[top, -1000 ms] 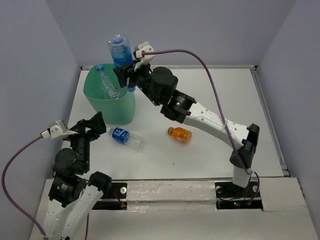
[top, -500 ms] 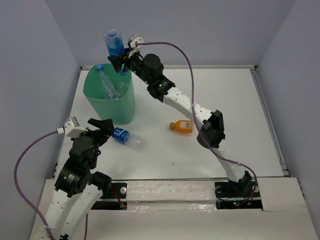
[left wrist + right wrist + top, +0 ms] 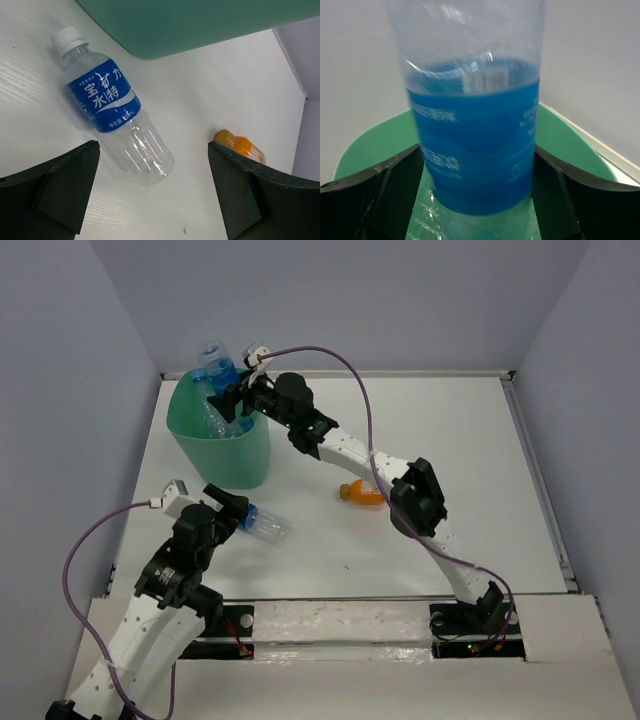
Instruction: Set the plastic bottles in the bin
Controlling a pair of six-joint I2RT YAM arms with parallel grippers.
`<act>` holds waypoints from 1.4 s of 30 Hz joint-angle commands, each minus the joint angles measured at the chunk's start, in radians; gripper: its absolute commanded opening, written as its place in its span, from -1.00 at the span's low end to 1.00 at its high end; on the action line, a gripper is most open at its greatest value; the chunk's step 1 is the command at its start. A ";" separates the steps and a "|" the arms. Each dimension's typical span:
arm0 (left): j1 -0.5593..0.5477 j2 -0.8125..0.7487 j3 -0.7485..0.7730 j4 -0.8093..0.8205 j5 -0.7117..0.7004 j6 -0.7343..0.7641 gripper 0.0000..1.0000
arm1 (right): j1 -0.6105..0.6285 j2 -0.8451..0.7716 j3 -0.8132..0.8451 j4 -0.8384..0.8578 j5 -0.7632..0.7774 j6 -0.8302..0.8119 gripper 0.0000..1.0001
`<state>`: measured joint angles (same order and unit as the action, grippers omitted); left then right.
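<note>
Blue label fills the gap between the fingers of my right tool (image 3: 236,395). The blue-labelled bottle (image 3: 475,150) stands upright there with a finger close on each side, but it is blurred and I cannot tell whether I am gripping it or have let go. A second ago I held this bottle high above the far rim. Now the tool has come down and further left, so the bottle's lower part sits at the mouth of the mint-green bin (image 3: 225,455). Its top tilts out past the rim. Crushed clear bottles (image 3: 215,420) lie inside the bin below it.

My left tool (image 3: 152,150) is spread wide with nothing held. It was off to the left of the bin's front a second ago. It now hovers over the white-capped bottle (image 3: 107,100), which lies on its side on the surface (image 3: 450,440) just in front of the bin. The orange bottle (image 3: 362,493) lies further right, partly hidden by my right arm.
</note>
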<state>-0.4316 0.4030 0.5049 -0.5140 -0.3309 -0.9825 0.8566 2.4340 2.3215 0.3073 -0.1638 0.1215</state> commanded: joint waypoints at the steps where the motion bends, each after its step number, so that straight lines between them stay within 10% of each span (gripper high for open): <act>1: -0.006 0.057 -0.043 0.069 0.026 -0.057 0.98 | 0.005 -0.133 -0.082 0.073 -0.020 0.000 0.81; 26: -0.002 0.589 -0.034 0.315 -0.229 -0.104 0.98 | -0.151 -1.023 -1.129 -0.178 -0.152 -0.065 0.99; 42: -0.001 0.754 -0.068 0.422 -0.215 -0.055 0.48 | -0.289 -0.883 -1.291 -0.588 -0.160 -0.028 0.99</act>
<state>-0.4320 1.1297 0.4343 -0.1326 -0.5201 -1.0592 0.5636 1.5818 1.0298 -0.2058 -0.3653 0.0868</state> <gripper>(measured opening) 0.774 0.994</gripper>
